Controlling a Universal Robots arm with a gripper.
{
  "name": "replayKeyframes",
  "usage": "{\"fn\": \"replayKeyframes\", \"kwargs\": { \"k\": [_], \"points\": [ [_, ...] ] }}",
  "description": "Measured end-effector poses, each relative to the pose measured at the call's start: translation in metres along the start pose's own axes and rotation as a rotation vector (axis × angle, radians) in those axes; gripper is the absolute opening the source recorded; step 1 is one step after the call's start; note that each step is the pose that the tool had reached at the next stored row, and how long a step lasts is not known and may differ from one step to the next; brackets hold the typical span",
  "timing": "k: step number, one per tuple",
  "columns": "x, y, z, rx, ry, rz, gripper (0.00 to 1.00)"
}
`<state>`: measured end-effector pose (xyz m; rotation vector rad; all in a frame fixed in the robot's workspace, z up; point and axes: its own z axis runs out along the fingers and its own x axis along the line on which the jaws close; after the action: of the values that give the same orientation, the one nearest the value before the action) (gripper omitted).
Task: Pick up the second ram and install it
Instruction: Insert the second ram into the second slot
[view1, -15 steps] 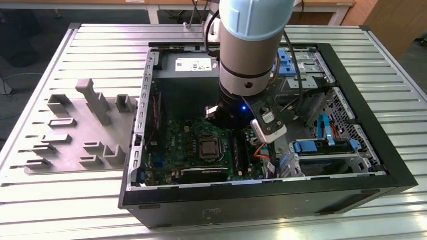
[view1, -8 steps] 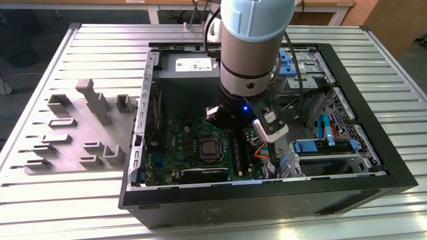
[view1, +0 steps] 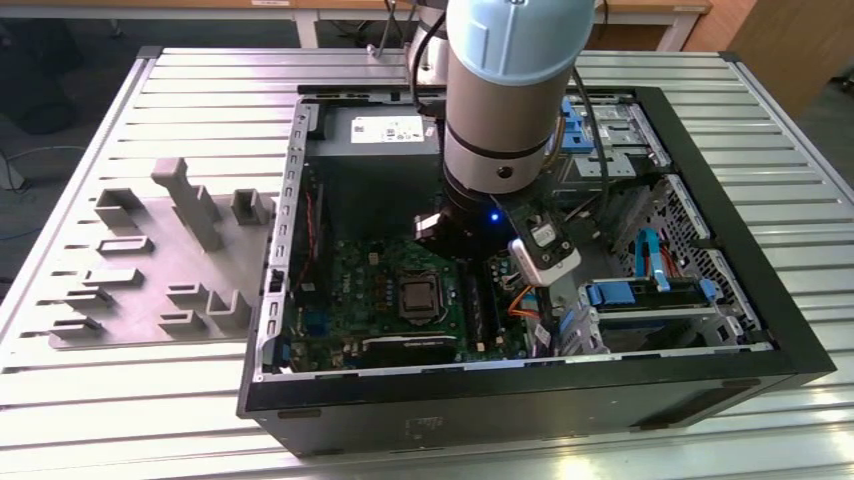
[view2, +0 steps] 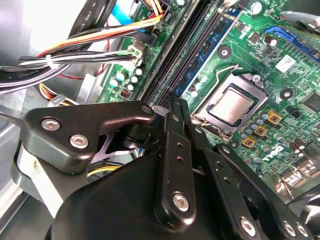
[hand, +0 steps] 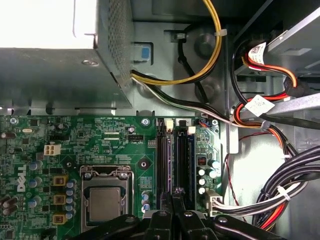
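My gripper (view2: 173, 102) is inside the open computer case (view1: 787, 350), its two black fingers pressed together and shut, with nothing visible between them. In the first wrist view the gripper (hand: 173, 195) has its tips right over the two long black memory slots (hand: 161, 155) on the green motherboard (hand: 75, 135). A thin dark blue-green strip, which I take for the second ram (view2: 202, 52), runs along one slot just beyond the fingertips. I cannot tell whether the tips touch it or how deep it sits.
The processor socket (hand: 105, 202) lies beside the slots. Bundles of coloured cables (hand: 280, 200) run on the slots' other side, and the power supply box (hand: 50, 60) stands past their far end. A grey fixture with upright blocks (view1: 160, 260) rests on the table at the exterior view's left.
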<state>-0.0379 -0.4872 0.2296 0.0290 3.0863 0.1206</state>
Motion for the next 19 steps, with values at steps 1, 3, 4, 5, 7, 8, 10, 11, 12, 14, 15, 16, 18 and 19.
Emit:
{"fn": "replayKeyframes", "kwargs": {
  "k": [1,3,4,5,7,8,10,11,12,14,15,16,18,19],
  "points": [
    [-0.0003,0.0000,0.0001,0.0000,0.0000,0.000,0.12],
    [-0.0011,0.0000,0.0007,-0.0002,0.0000,0.000,0.12],
    [-0.0013,0.0000,0.0009,-0.0002,-0.0001,0.000,0.12],
    [-0.0014,-0.0001,0.0012,-0.0001,0.0000,0.000,0.12],
    [-0.0015,-0.0001,0.0019,-0.0003,-0.0001,0.000,0.12],
    [-0.0015,-0.0002,0.0021,-0.0002,-0.0001,0.000,0.12],
    [-0.0015,-0.0002,0.0022,-0.0003,0.0000,0.000,0.12],
    [-0.0015,-0.0001,0.0023,-0.0009,-0.0001,0.000,0.12],
    [-0.0013,-0.0001,0.0023,-0.0015,-0.0002,0.000,0.12],
    [-0.0011,-0.0001,0.0023,-0.0021,-0.0002,0.000,0.12],
    [-0.0010,-0.0002,0.0024,-0.0027,-0.0002,0.000,0.12],
    [-0.0009,-0.0002,0.0024,-0.0029,-0.0003,0.000,0.12],
    [-0.0007,-0.0002,0.0029,-0.0031,-0.0004,0.000,0.12],
    [-0.0006,-0.0003,0.0034,-0.0032,-0.0005,0.000,0.12]
  ]
}}
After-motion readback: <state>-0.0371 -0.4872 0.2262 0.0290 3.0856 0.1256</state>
